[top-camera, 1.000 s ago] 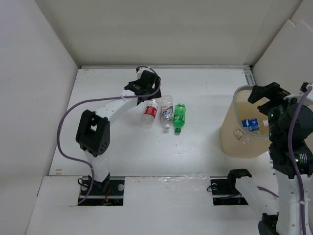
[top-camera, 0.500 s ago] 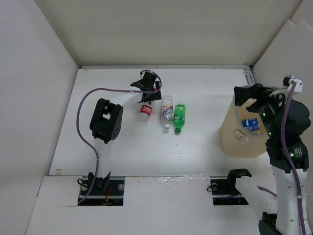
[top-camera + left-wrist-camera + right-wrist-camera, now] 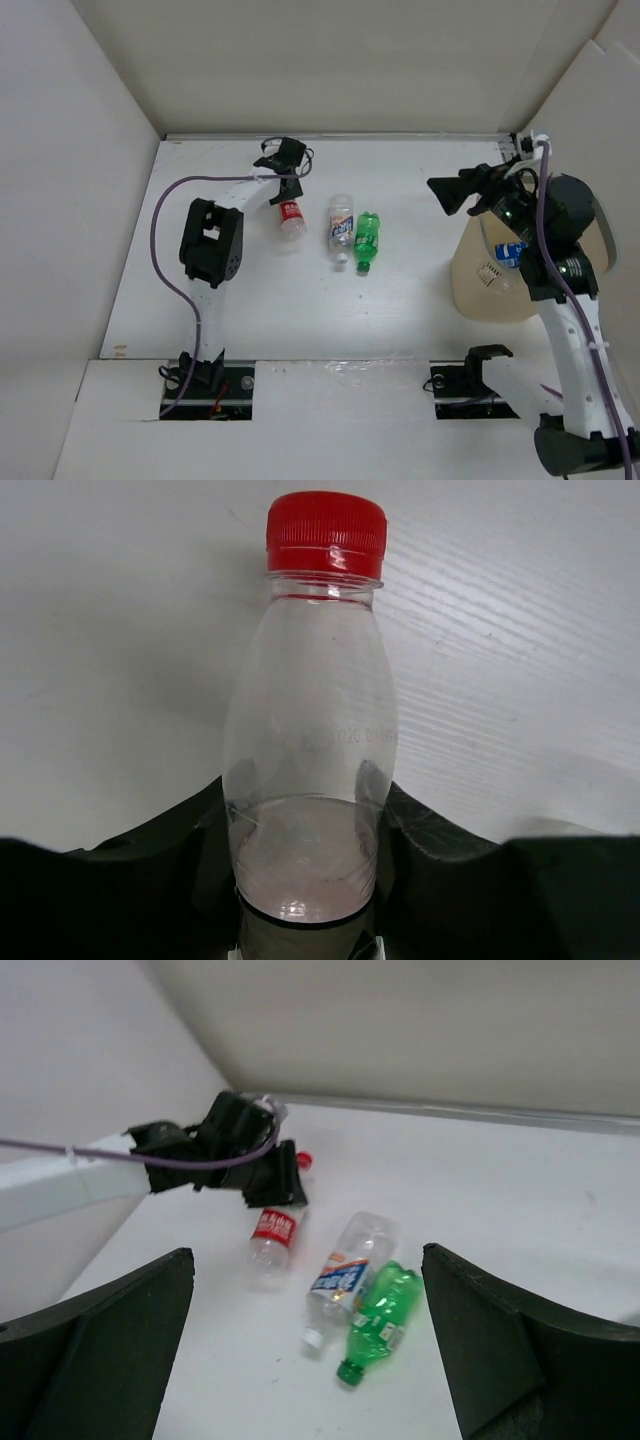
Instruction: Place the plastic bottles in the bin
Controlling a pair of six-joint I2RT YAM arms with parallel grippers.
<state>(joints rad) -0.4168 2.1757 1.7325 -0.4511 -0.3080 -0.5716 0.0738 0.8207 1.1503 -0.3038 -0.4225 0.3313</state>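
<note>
You are partway done. The bin (image 3: pixel 478 292) stands at the right of the bench (image 3: pixel 260 300); only one bottle shows inside it, the blue-label bottle (image 3: pixel 512 253). Three more lie on the bench, left of the bin: the red-label bottle (image 3: pixel 290 215), the middle bottle (image 3: pixel 341 226) and the green bottle (image 3: pixel 367 233). Your left jaws are left of centre; they look pinched on the bottom of a clear red-capped bottle (image 3: pixel 310 730). Your right jaws are spread wide with nothing in them, just left of the bin. So I think three bottles have yet to go in.
</note>
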